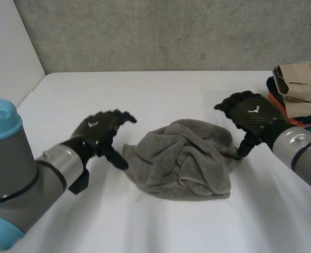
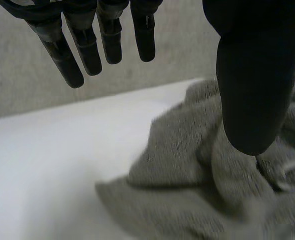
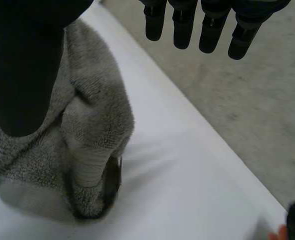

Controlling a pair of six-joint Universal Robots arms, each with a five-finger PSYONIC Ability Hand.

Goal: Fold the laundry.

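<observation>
While the crumpled grey towel [image 1: 184, 161] is lying in a heap in the middle of the white table [image 1: 145, 89], we are flanking it with both hands. Our left hand [image 1: 98, 129] is hovering just beside its left corner, fingers straight and spread, gripping nothing. Our right hand [image 1: 250, 116] is hanging at its right edge, fingers likewise wide, thumb pointing down at the cloth. Farther right, a stack of folded clothes [image 1: 300, 92] is sitting on the table.

Open table [image 1: 145, 95] around towel [image 1: 184, 161], clothes stack [image 1: 300, 89] at right
</observation>
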